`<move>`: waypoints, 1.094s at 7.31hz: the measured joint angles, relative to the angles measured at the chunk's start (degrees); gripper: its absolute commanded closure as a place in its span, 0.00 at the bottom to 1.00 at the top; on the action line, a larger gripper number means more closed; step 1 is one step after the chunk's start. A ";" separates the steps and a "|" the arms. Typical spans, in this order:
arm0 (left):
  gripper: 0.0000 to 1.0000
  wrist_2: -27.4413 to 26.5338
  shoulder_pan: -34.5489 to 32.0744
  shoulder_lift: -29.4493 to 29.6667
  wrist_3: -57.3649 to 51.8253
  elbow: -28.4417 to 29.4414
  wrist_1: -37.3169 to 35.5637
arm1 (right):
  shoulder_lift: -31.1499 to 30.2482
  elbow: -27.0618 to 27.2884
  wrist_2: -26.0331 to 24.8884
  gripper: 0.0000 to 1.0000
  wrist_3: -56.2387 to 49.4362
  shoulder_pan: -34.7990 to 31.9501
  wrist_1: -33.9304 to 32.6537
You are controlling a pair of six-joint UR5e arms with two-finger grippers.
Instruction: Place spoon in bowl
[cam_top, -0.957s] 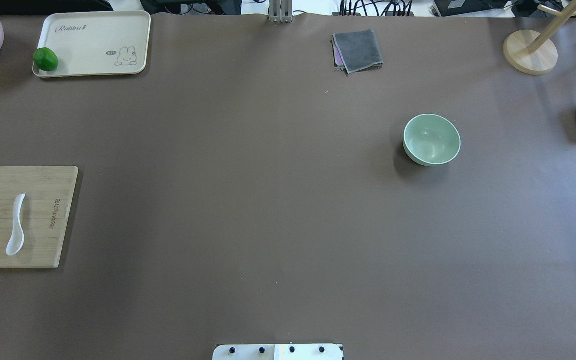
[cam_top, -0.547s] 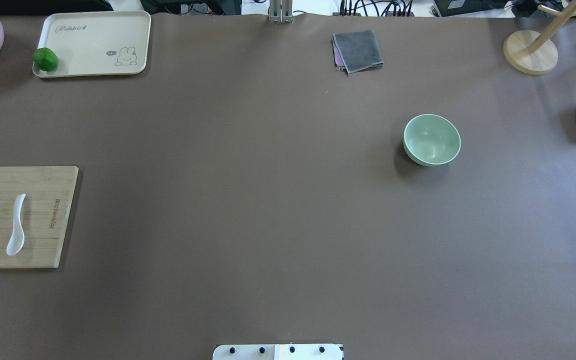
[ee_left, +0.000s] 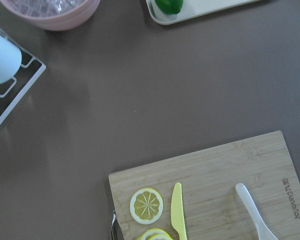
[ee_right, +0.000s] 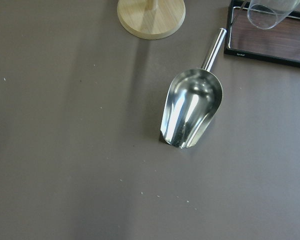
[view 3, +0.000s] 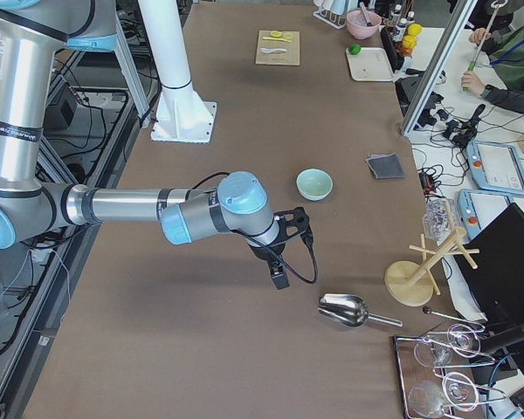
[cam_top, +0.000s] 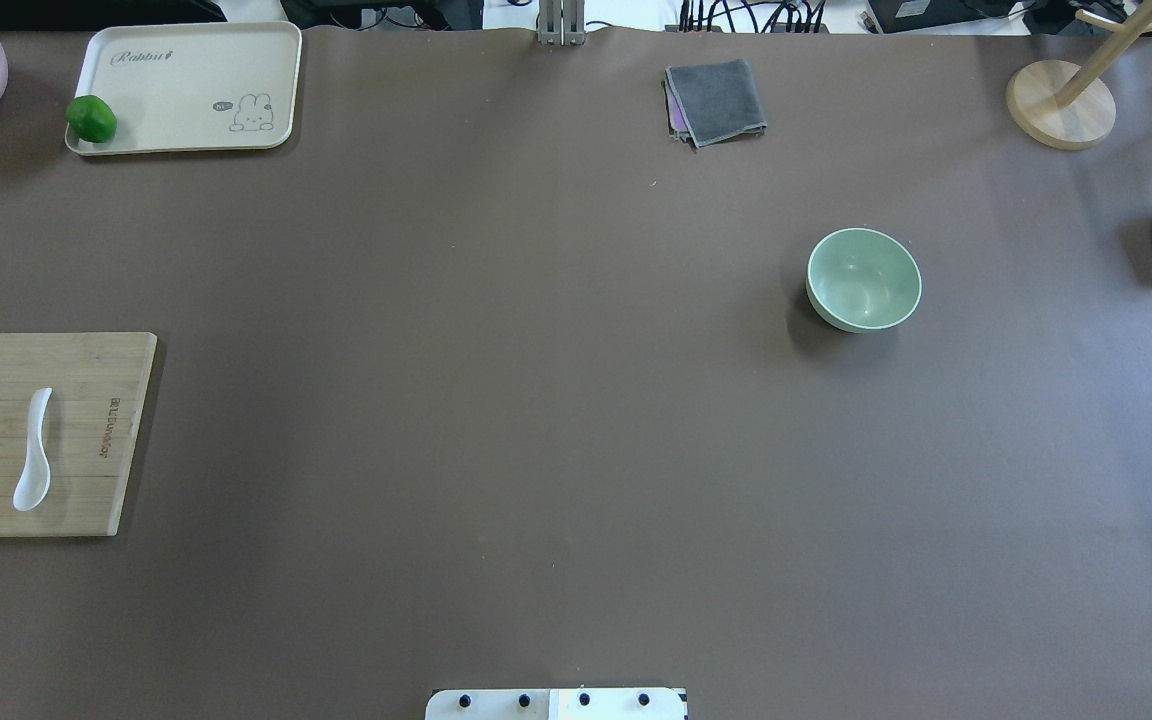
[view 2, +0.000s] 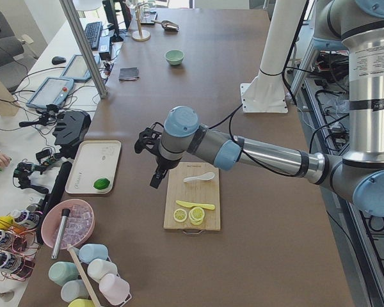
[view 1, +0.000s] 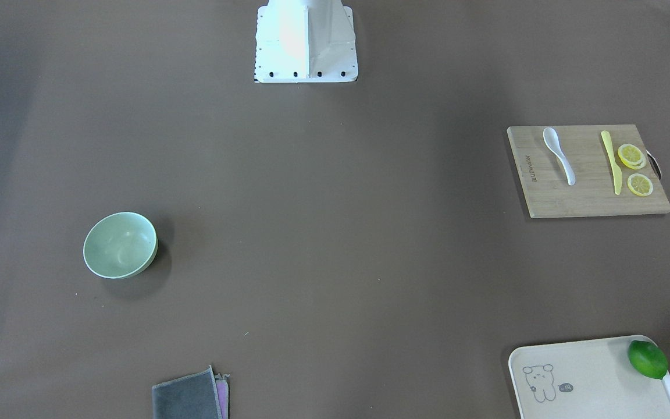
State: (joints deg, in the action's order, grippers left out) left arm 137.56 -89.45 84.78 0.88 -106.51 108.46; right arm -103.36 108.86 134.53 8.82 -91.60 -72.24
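**Both arms stretched high over the desk, spoon lying on the board**

The left arm reached out level from the base, its left gripper (view 2: 155, 179) pointing down over the desk's left end, close by the cutting board (cam_top: 86, 430). The right arm stretched likewise toward the right end, its right gripper (view 3: 279, 278) hanging near the metal scoop (ee_right: 192, 114). Only the side views caught the fingers, so whether they were parted or closed could not be told. The spoon (cam_top: 33, 450) lay flat on the board at the left edge, beside the yellow knife (view 1: 611, 162) and lemon slices (view 1: 631, 155). Farther off, the bowl (cam_top: 864, 279) stood upright toward the far right, well apart from the spoon. In the overhead view, neither had shifted from half a second before.
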 measured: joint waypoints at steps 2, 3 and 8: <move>0.02 3.37 0.17 -0.17 1.77 1.25 5.50 | 2.18 0.46 0.07 0.04 11.20 6.75 0.89; 0.02 4.03 0.37 -1.51 2.24 1.94 10.20 | 3.00 0.39 -2.44 0.05 19.42 11.97 3.81; 0.02 4.45 0.65 -3.32 2.55 4.09 16.73 | 11.68 -4.62 -27.40 0.16 59.05 42.68 18.42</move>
State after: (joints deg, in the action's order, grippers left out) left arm 142.01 -88.80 81.46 3.44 -102.42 125.19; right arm -91.67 104.25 107.13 67.87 -48.92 -53.82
